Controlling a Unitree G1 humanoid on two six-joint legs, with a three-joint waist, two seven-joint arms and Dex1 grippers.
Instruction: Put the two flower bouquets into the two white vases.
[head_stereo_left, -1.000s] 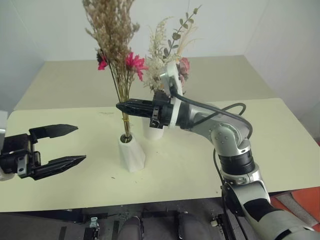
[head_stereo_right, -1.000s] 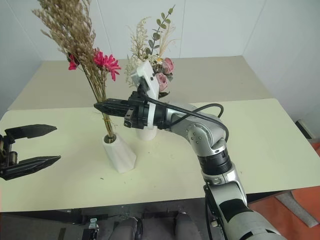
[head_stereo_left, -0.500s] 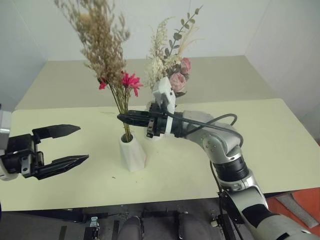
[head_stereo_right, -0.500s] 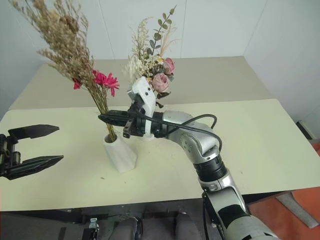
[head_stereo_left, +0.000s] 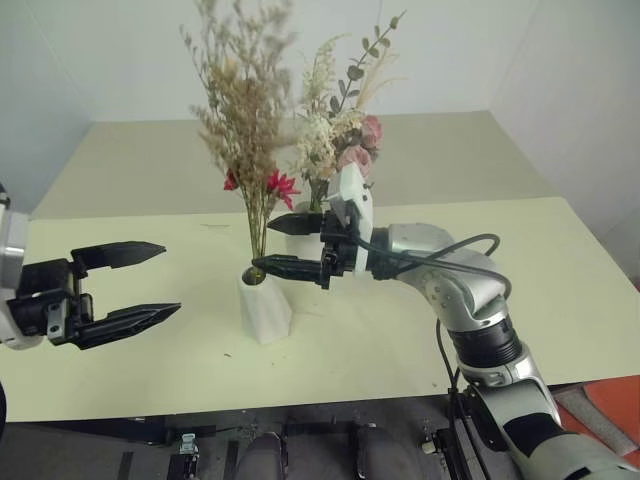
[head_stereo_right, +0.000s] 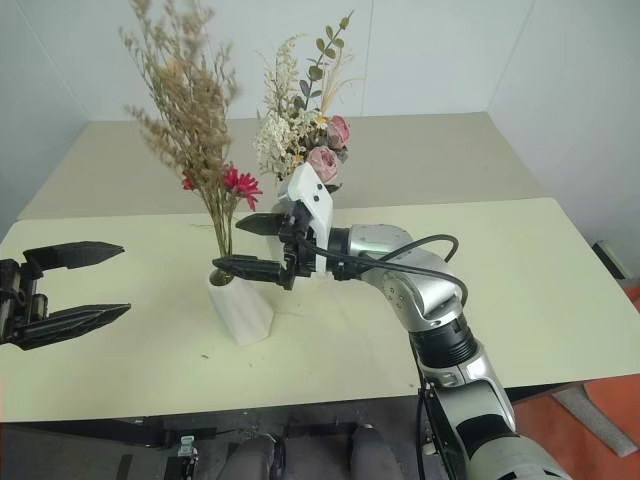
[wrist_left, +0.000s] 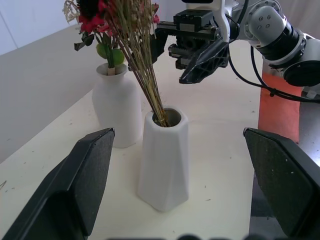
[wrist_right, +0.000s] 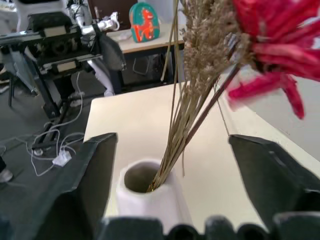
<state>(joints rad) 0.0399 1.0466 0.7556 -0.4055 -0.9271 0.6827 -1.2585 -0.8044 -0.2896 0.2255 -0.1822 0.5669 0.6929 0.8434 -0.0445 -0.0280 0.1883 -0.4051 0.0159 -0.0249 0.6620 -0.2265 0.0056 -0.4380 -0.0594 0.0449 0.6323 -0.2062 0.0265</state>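
- The right claw (head_stereo_left: 283, 245) lies level, pointing toward the robot's left, with its two black fingers spread apart: one at the back, one at the front, and the stems of the thin bouquet running upright through the gap between them. It grips nothing.
- The thin bouquet of tan dried grasses with a pink-red daisy (head_stereo_left: 250, 120) stands with its stem ends down inside the short, slanted, faceted white cone vase (head_stereo_left: 264, 309). Its long axis is nearly vertical, leaning a little against the rim of the mouth, and it crosses the level claw almost at a right angle.
- The move to come turns on this: the stems sit straight ahead of the right claw's fingertips, so in my judgement the claw must draw back along its own line, toward the robot's right, to clear them without tipping the bunch.
- The left claw (head_stereo_left: 128, 285) hovers wide open over the pale green desk (head_stereo_left: 560, 290), well apart from both vases; the right arm is much the nearer.
- Just behind the cone vase stands the rounded white bottle vase with a narrow neck (wrist_left: 116, 107), matte ceramic, holding the fuller bouquet of cream sprigs, pink roses and green leaves (head_stereo_right: 305, 130).
- The grasses look brittle, wispy and light; the vases look smooth, hard and chalky.
- Both bouquets appear seated, so the task looks nearly done.
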